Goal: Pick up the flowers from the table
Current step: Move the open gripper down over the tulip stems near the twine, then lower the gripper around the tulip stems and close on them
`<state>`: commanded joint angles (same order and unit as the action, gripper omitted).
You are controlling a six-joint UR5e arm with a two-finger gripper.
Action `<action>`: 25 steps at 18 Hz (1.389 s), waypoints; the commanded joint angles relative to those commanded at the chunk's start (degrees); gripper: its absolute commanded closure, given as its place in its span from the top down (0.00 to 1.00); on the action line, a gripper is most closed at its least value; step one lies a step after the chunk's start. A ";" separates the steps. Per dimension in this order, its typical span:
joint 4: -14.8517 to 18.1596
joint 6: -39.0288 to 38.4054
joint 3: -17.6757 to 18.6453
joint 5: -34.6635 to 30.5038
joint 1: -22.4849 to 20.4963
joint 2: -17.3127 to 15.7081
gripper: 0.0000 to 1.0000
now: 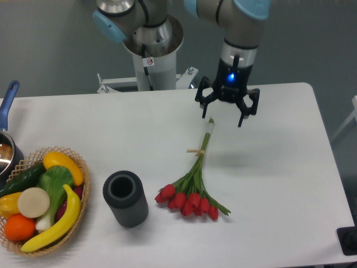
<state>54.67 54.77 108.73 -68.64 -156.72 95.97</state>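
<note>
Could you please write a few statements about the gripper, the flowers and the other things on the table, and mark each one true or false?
1. The gripper is open, with nothing between its fingers. True.
2. The flowers are already lifted off the table. False: they lie flat on it, untouched.
3. The red buds point toward the near edge of the table, and the stem ends point toward the gripper. True.
4. The dark cylinder stands to the right of the flowers. False: it stands to their left in the picture, upright with its open end up.
5. The basket at the left edge holds fruit and vegetables. True.
6. The gripper hangs over the tulip buds. False: it hovers near the stem tips.
</note>
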 joint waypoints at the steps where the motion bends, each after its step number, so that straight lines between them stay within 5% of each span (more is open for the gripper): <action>1: -0.53 -0.27 -0.27 -2.79 0.18 0.53 1.00; 8: -0.71 -0.36 -2.91 -8.35 6.24 7.65 1.00; 25: -4.13 -0.45 -2.64 -8.71 7.21 14.77 1.00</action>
<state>50.54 54.32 106.08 -77.34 -149.50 110.74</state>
